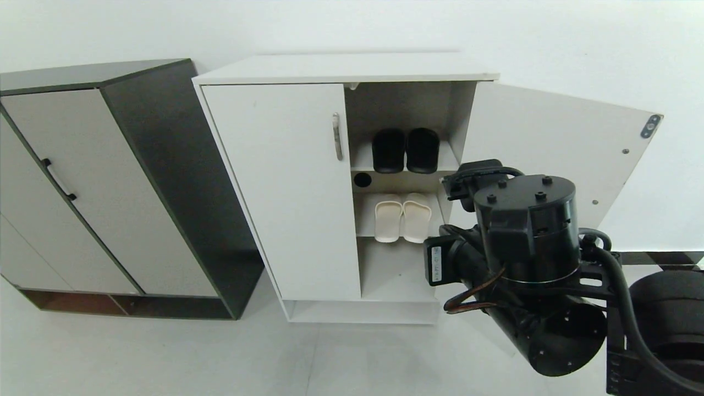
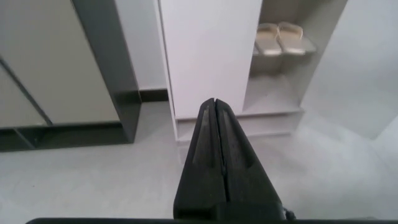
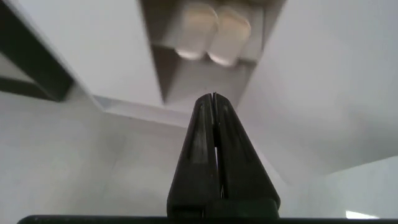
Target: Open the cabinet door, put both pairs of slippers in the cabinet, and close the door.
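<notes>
The cabinet door [image 1: 550, 148] hung open at centre right, with black slippers [image 1: 406, 149] shelved above cream slippers [image 1: 402, 219]. The left end effector [image 2: 214, 106] and right end effector [image 3: 214, 99] were pressed together.

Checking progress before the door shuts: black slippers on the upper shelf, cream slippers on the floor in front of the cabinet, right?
Not the floor: the head view shows the cream slippers on the shelf below the black slippers, inside the cabinet.
</notes>
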Controlling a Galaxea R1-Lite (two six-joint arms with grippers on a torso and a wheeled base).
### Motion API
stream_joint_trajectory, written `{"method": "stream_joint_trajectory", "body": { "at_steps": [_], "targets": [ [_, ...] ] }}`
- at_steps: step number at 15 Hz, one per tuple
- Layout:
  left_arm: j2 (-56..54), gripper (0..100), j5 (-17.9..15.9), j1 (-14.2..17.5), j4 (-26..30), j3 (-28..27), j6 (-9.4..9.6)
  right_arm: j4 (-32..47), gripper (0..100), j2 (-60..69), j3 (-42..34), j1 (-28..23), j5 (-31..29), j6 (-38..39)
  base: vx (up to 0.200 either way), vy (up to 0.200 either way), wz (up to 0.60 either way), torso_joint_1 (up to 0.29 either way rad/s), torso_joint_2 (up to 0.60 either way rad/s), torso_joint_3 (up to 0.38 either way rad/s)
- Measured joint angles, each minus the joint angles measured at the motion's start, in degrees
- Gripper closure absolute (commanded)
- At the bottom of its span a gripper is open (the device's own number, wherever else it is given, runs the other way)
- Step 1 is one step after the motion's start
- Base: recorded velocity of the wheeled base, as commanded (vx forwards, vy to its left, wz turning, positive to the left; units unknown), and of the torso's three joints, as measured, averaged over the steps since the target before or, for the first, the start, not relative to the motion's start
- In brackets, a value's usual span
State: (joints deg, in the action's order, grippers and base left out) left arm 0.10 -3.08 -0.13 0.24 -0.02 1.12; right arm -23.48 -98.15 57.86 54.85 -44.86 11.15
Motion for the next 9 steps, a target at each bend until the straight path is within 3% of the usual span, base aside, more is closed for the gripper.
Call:
{"method": "stream_joint_trajectory", "body": {
  "at_steps": [9],
  "targets": [
    [0.00, 100, 0.02, -0.05, 0.02, 0.02, 0.00, 0.05, 100, -0.01, -0.04, -0.35, -0.02, 0.00, 0.000, 0.000, 0.00, 0.142, -0.47, -0.331]
  ]
}}
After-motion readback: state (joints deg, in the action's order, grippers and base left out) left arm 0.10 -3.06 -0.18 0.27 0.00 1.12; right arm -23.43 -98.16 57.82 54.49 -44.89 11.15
